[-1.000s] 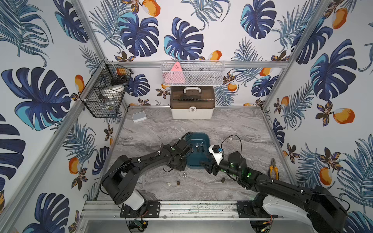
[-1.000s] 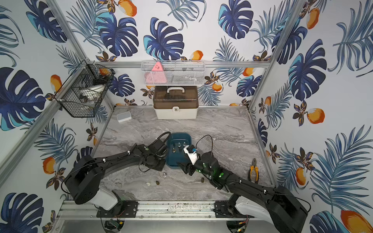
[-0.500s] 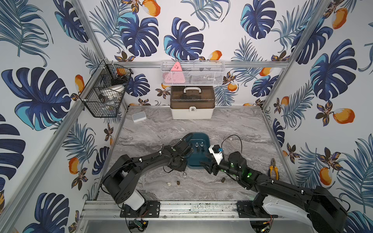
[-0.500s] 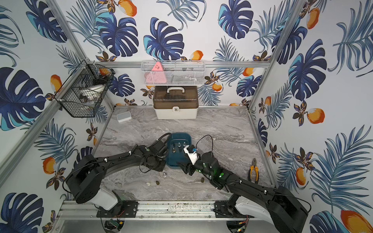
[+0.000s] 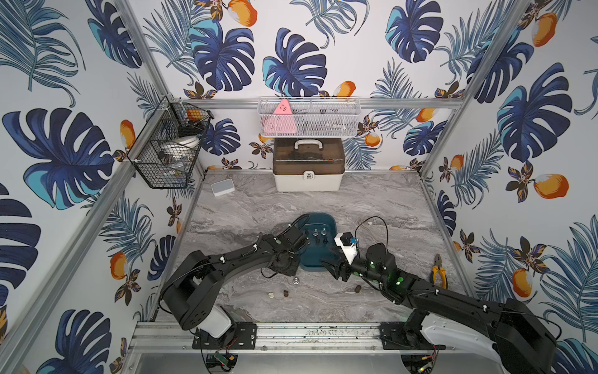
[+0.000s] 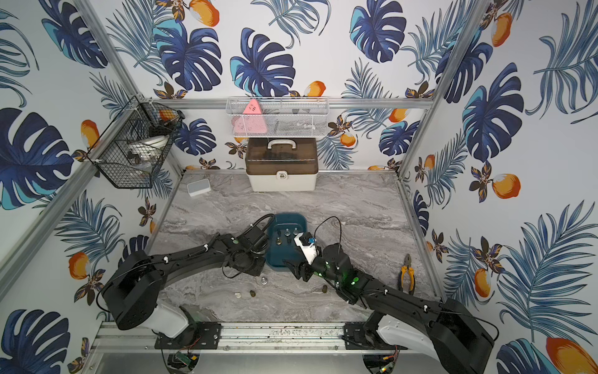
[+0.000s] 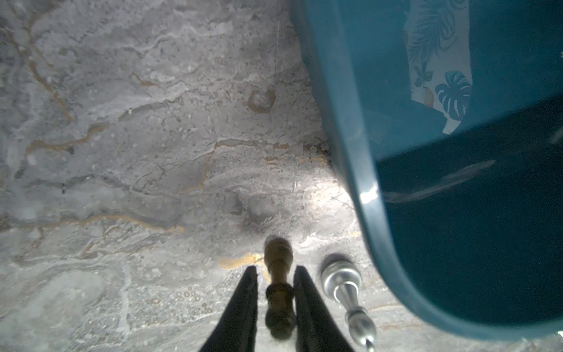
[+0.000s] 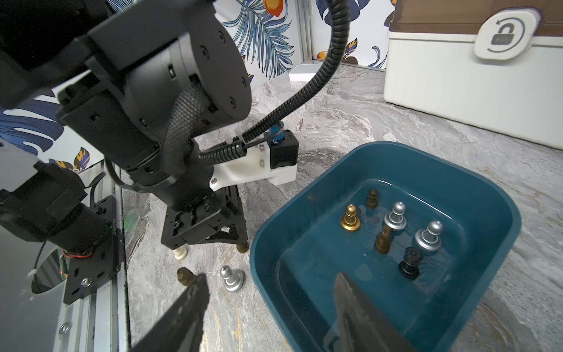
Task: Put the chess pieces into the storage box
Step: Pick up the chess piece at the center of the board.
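Precision: your left gripper point(image 7: 276, 269), barely parted, straddles the brown pawn point(image 7: 278, 286); close squarely, clear of the silver pawn point(image 7: 341, 274), then lift to the storage box point(image 5: 310, 257) at one o'clock. Right gripper point(image 8: 271, 285) gapes empty.

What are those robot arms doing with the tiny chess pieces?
They're tidying chess pieces into the teal storage box, where six already stand. The left hand straddles a brown piece on the table, beside a silver piece. The right hand hangs open and empty over the box's edge.
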`<action>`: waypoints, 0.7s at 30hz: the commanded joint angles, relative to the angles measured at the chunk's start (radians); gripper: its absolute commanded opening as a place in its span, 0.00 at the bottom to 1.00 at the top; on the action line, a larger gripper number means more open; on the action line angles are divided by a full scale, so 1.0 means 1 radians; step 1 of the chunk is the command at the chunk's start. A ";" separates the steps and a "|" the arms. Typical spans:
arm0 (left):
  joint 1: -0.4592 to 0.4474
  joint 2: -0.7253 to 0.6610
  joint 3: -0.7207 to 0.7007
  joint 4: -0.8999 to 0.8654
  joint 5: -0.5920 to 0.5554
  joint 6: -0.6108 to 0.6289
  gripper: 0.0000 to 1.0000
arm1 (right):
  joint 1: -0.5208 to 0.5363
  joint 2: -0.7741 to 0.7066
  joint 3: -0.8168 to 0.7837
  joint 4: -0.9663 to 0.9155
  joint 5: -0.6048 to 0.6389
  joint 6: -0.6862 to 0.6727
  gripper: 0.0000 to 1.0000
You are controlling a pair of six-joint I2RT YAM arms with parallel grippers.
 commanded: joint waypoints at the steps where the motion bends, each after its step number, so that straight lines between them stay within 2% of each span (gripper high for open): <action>1: -0.004 0.005 -0.006 -0.002 -0.005 -0.013 0.28 | 0.003 -0.002 0.008 0.009 0.003 -0.003 0.67; 7: -0.006 0.001 -0.010 -0.003 -0.011 -0.017 0.26 | 0.003 0.003 0.008 0.010 0.003 -0.002 0.67; 9: -0.007 0.000 -0.009 -0.004 -0.013 -0.016 0.23 | 0.003 0.003 0.008 0.011 0.004 -0.002 0.67; 11: -0.006 0.001 -0.009 -0.007 -0.011 -0.016 0.17 | 0.002 0.003 0.008 0.012 0.005 -0.002 0.68; 21: -0.007 -0.030 0.032 -0.074 -0.042 -0.016 0.16 | 0.002 0.004 0.008 0.011 0.020 0.002 0.68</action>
